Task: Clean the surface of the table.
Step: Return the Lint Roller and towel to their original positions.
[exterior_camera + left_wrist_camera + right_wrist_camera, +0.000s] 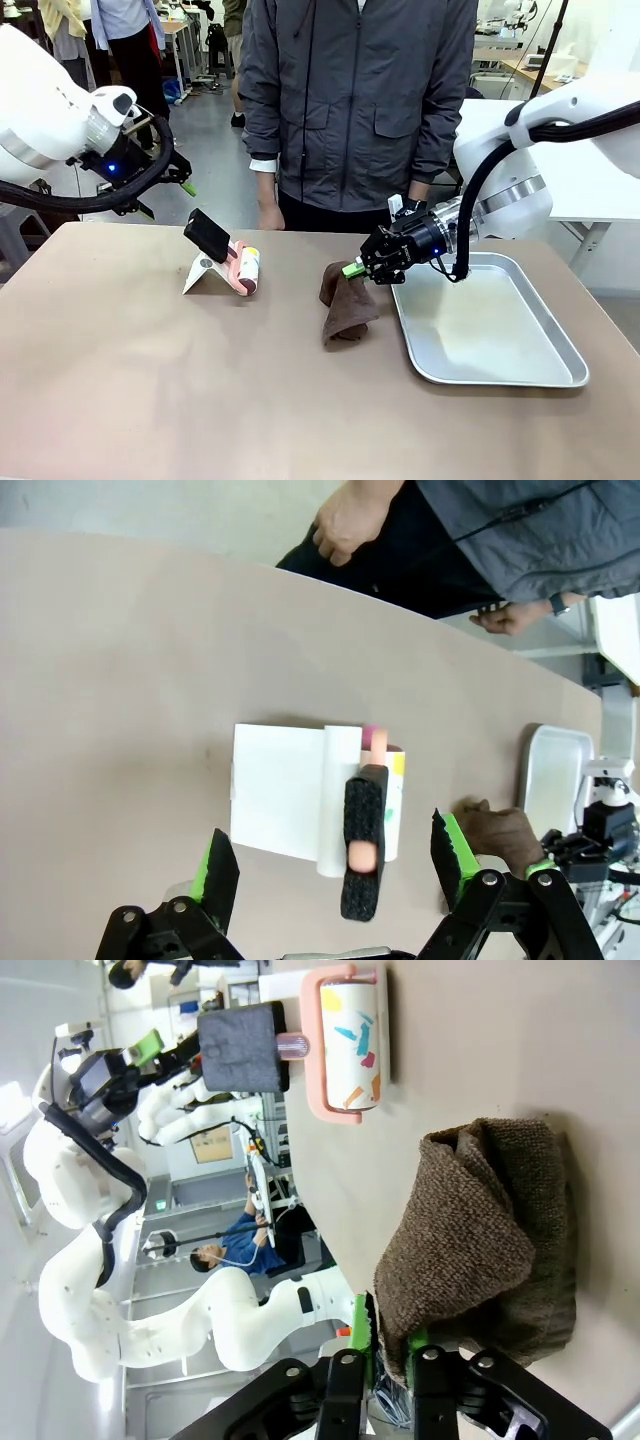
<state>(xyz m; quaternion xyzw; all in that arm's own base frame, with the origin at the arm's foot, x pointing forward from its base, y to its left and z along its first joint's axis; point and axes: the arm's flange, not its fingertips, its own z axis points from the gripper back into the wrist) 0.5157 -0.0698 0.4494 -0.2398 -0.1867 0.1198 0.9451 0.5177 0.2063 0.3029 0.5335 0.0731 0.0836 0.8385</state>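
Nearest the front camera lies the bare front span of the large rectangular brownish-taupe matte table (150, 400), the work surface, which runs across the full width of the view.

Right of centre on this surface lies a crumpled dark-brown terry cloth (345, 305). Just beside it on the right sits a shiny rectangular metal tray (560, 375); whether the two touch cannot be told.

The right end effector (352, 268) is low at the cloth's far edge. In the right wrist view its fingers (360, 1345) stand close together with a fold of the cloth pinched between the green pads, so it is closed on the cloth.

Left of centre stands a pink-framed lint roller with a white patterned roll (245, 268). Its black handle (207, 235) points up and to the left, and it rests against a folded white card (200, 272).

The left end effector (168, 198) hangs above the surface's far-left edge. It is open and grips nothing. In the left wrist view its fingers (220, 870) stand wide apart, with the roller seen between them farther off.

A person in a grey jacket (350, 100) stands at the far side, both hands off the surface.
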